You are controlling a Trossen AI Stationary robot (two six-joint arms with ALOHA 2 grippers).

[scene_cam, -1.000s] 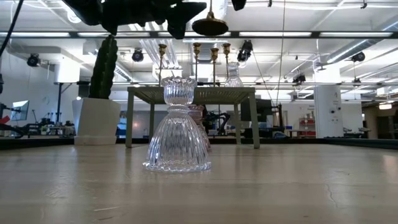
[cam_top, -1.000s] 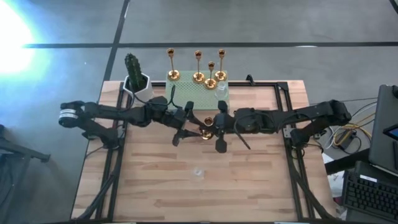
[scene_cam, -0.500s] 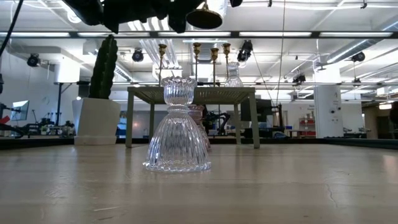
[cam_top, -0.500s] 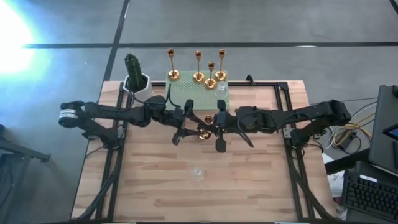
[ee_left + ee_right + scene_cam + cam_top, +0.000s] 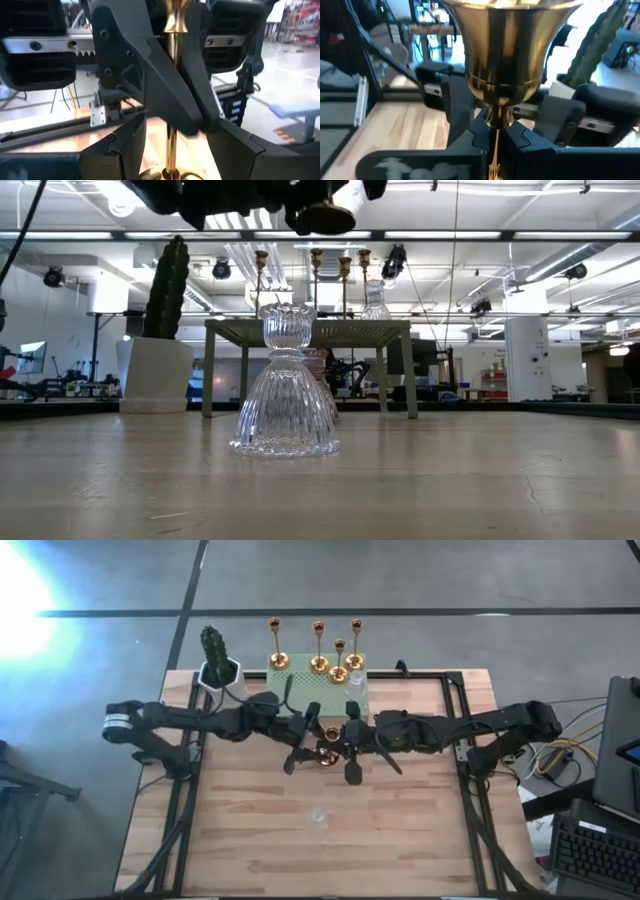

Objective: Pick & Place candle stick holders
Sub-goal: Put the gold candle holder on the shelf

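Note:
A gold candle stick holder (image 5: 328,743) hangs upright in the air over the middle of the table, its domed base (image 5: 325,218) lowest. My right gripper (image 5: 345,745) is shut on its stem. My left gripper (image 5: 303,742) is open, and its fingers (image 5: 120,150) stand on either side of the lower stem without touching it. Several more gold holders (image 5: 319,663) and a small clear one (image 5: 357,683) stand on their bases on the green stand (image 5: 318,692). A clear ribbed glass holder (image 5: 287,385) stands on the table (image 5: 250,840), with a pinkish one (image 5: 320,375) behind it. My right gripper pinches the holder's slim stem (image 5: 495,131) between its two fingers, just under the gold cup (image 5: 512,50). The fingers come level from the table's right and lie across the stem. The holder stands upright in the hold, lifted clear of the table.
A cactus (image 5: 213,645) in a white pot (image 5: 222,675) stands at the far left, beside the green stand. The clear glass holder also shows in the high view (image 5: 320,817), alone on the near half of the table. Black frame rails (image 5: 470,830) run along the table's sides.
My left gripper has gone toward the table's right edge, closer to the gold holder, and has stayed open. My right gripper has kept the holder in much the same place, still upright and clear of the table.

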